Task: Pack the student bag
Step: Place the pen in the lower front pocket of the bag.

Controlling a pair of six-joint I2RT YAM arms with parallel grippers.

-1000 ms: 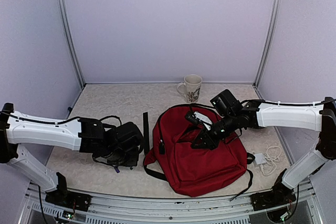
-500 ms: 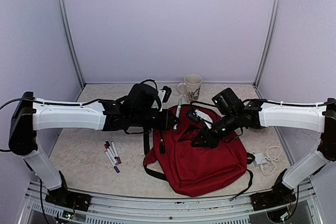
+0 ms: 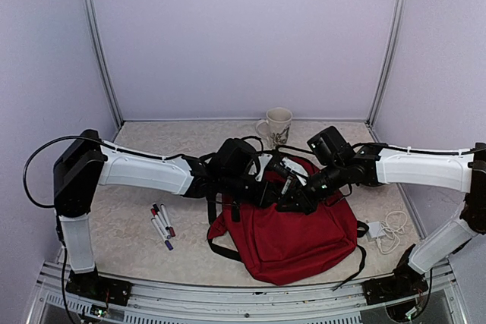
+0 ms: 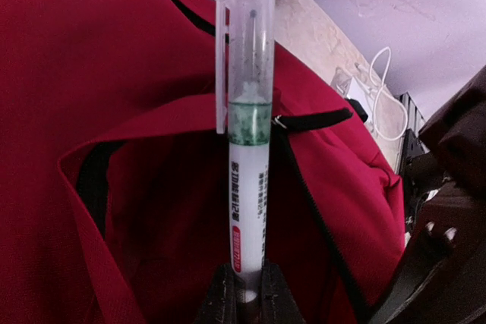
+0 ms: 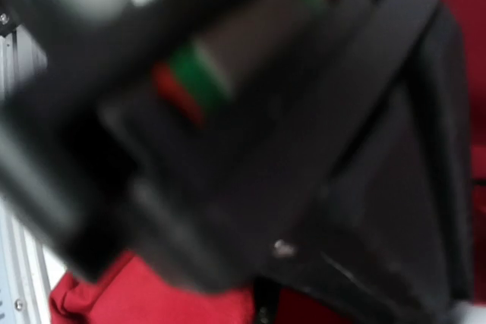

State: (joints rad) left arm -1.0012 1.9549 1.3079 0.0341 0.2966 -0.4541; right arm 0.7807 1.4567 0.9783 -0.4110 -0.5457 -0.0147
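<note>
The student bag [image 3: 300,237] lies flat on the table, dark red with black straps, its upper opening gaping. My left gripper [image 4: 247,297] is shut on the end of a white marker [image 4: 249,180] with a green band and a clear cap. The marker points over the dark opening of the bag [image 4: 114,73]. From above, my left gripper [image 3: 267,190] hovers at the bag's upper left part. My right gripper [image 3: 291,204] is shut at the lifted edge of the opening, close beside the left one. The right wrist view is a blur of dark arm parts over red fabric [image 5: 114,301].
Several loose markers [image 3: 161,225] lie on the table left of the bag. A patterned mug [image 3: 277,125] stands behind the bag. A white charger with its cable [image 3: 383,229] lies to the bag's right. Black straps [image 3: 211,191] trail off the bag's left side.
My left arm has swung from the loose markers on the left up and across to the bag's opening, carrying one marker. The right arm has stayed on the bag.
</note>
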